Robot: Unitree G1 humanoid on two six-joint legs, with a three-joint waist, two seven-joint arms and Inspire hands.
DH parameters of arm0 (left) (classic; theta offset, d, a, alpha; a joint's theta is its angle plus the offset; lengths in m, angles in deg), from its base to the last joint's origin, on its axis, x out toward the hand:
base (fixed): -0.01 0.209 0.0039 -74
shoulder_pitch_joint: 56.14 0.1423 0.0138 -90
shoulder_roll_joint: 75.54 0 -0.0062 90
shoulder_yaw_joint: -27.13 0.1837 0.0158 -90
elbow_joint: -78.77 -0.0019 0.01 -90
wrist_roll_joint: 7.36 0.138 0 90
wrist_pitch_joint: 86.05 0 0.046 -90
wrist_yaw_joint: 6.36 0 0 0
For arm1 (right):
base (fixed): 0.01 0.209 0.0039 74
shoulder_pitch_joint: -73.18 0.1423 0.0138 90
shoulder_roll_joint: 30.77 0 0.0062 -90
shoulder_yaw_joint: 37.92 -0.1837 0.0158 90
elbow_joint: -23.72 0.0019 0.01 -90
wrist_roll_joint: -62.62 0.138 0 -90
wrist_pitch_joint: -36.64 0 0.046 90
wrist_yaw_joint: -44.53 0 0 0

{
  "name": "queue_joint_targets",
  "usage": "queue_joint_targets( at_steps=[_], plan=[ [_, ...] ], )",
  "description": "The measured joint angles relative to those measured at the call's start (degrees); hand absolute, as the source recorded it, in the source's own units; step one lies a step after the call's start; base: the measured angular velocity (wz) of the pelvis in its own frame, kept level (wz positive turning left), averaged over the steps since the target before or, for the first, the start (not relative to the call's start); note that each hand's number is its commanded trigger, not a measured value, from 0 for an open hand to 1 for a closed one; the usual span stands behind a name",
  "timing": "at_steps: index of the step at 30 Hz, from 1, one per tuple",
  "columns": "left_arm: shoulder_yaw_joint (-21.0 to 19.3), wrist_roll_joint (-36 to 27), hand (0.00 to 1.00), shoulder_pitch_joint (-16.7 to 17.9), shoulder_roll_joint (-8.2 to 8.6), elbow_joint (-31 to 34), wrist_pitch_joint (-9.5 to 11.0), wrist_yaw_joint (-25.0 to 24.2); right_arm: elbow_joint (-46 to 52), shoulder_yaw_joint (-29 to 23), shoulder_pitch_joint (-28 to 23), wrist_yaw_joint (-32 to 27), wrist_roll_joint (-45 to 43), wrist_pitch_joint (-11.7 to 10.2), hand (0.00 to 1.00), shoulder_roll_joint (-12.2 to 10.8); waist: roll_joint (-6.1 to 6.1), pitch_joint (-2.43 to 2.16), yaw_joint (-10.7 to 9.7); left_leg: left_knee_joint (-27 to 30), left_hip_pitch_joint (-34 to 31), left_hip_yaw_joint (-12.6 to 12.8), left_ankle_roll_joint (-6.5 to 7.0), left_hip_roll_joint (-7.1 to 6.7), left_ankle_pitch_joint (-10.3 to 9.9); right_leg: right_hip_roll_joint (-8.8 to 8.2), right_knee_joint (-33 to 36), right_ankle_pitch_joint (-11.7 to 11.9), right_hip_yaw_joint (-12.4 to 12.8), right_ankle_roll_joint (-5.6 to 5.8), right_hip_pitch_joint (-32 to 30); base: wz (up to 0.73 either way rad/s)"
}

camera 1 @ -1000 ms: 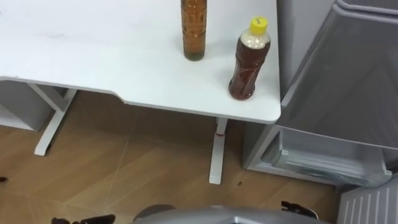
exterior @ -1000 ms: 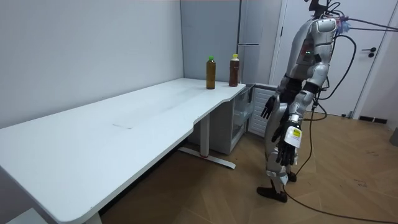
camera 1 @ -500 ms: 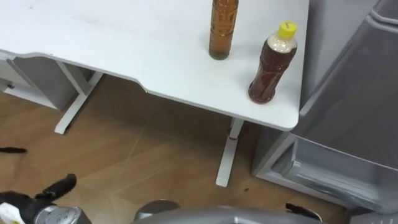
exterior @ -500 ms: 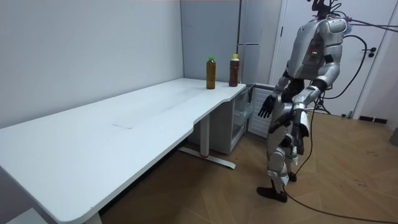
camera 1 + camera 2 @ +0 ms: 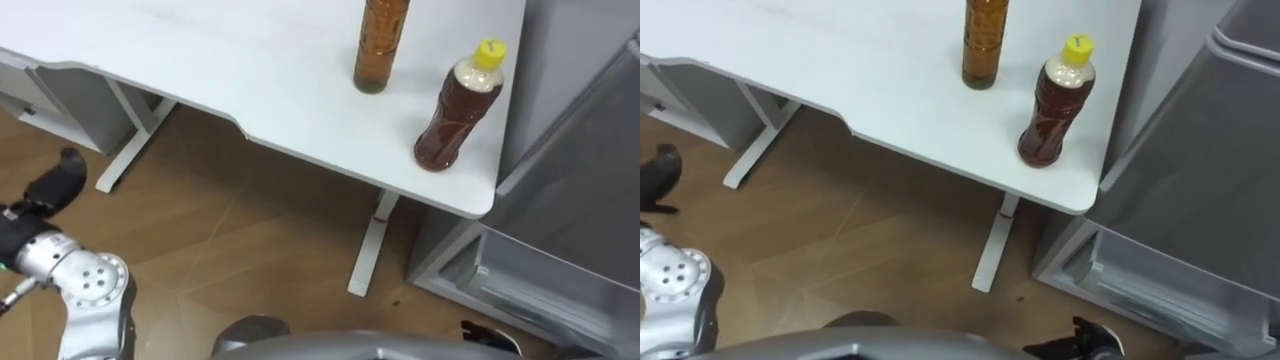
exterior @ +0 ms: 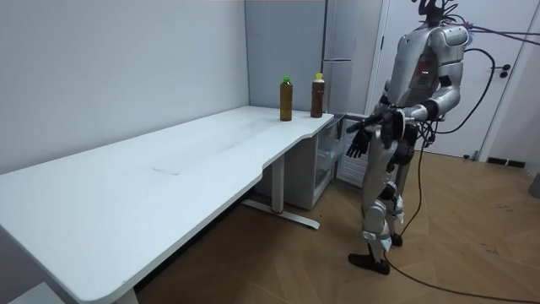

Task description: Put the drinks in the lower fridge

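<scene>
Two drinks stand on the white table's (image 5: 250, 90) right end. One is a bottle of reddish-brown tea with a yellow cap (image 5: 456, 112), close to the corner. The other, a taller bottle of amber tea (image 5: 381, 45), stands behind it to the left; the room view shows its green cap (image 6: 286, 98). My left hand (image 5: 55, 183) is raised at the lower left, over the floor and well short of the table, its fingers straight and empty. In the room view my right hand (image 6: 361, 143) hangs open at waist height. I stand on the floor before the table's fridge end.
A grey fridge (image 5: 575, 190) stands right of the table, its lower compartment (image 5: 500, 285) open near the floor. White table legs (image 5: 370, 245) stand under the right end and another leg (image 5: 130, 145) at the left. Wooden floor lies between me and the table.
My left arm has risen from my side into the lower left of the eye view. The eye view has shifted, so the bottles sit further right. The bottles have not moved.
</scene>
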Motion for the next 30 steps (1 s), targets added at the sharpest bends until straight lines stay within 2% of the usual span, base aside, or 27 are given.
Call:
queue_joint_targets(
  at_steps=[5,10,12,13,14,15,22,24,30],
  plan=[
    [2.52,1.52,0.0,-1.35,-0.08,6.58,0.69,-4.73,-1.71,0.6,0.35,1.79,1.55,-1.24,0.0,-0.01,0.09,0.51,-0.38,0.02,-0.12,0.03,0.01,0.01,0.01,0.02,0.01,0.04,0.24,-0.04,0.24,0.0],
    [5.37,1.46,0.0,-2.4,-0.38,11.46,0.71,-11.41,-4.0,0.56,1.8,3.07,1.36,-2.21,0.0,-0.18,-0.06,0.63,-2.65,0.05,-0.1,0.13,0.02,0.06,0.02,0.04,0.03,0.04,0.44,-0.04,0.14,-0.01],
    [7.4,1.39,0.0,-3.43,-0.38,14.91,0.71,-14.5,-4.03,0.57,2.26,3.04,1.36,-2.33,0.0,-0.37,-0.17,0.79,-3.01,0.1,-0.46,0.9,0.01,0.46,-0.01,0.13,0.15,0.14,1.56,-0.19,-0.41,-0.18],
    [7.82,1.33,0.0,-3.73,-0.39,15.98,0.71,-15.42,-4.03,0.61,2.41,3.05,1.4,-2.35,0.0,-0.42,-0.5,0.68,-3.1,0.09,-0.56,1.01,0.01,0.54,-0.01,0.14,0.19,0.18,1.76,-0.25,-0.49,-0.16],
    [8.74,1.19,0.0,-4.46,-0.43,18.1,0.72,-17.39,-4.03,0.62,2.54,3.09,1.47,-2.46,0.0,-0.49,-0.48,0.91,-3.35,0.1,-0.65,1.1,0.02,0.58,-0.01,0.15,0.22,0.25,2.02,-0.25,-0.67,-0.14],
    [9.86,0.68,0.0,-5.23,-0.64,19.45,0.86,-19.22,-4.04,0.63,2.63,3.1,1.64,-2.6,0.0,-0.49,-0.6,0.86,-3.87,0.06,-0.63,1.58,0.08,0.7,-0.04,0.15,0.22,0.33,2.74,-0.24,-0.87,-0.14],
    [14.62,-0.42,0.0,-7.71,-0.96,19.85,1.2,-29.36,-4.23,0.69,3.23,3.28,1.76,-3.76,0.0,-0.8,-0.37,0.8,-5.84,-0.35,-0.02,3.75,0.32,1.35,-0.22,0.08,0.49,0.55,5.74,-0.28,-1.44,-0.17],
    [16.55,-2.82,0.0,-8.55,-1.07,19.86,1.05,-32.87,-5.08,0.65,3.61,3.29,1.83,-3.78,0.0,-0.78,0.0,0.89,-6.15,-0.62,0.51,4.88,0.39,1.76,-0.27,0.08,0.89,0.6,7.47,-0.34,-1.77,-0.26],
    [19.64,-8.09,0.0,-8.85,-1.08,19.91,0.76,-40.57,-5.78,0.6,4.44,3.35,4.58,-3.85,0.0,-0.79,1.02,0.72,-8.97,-0.81,0.75,6.43,0.44,2.37,-0.29,0.2,0.98,0.87,9.31,-0.46,-2.35,-0.14]
  ],
)
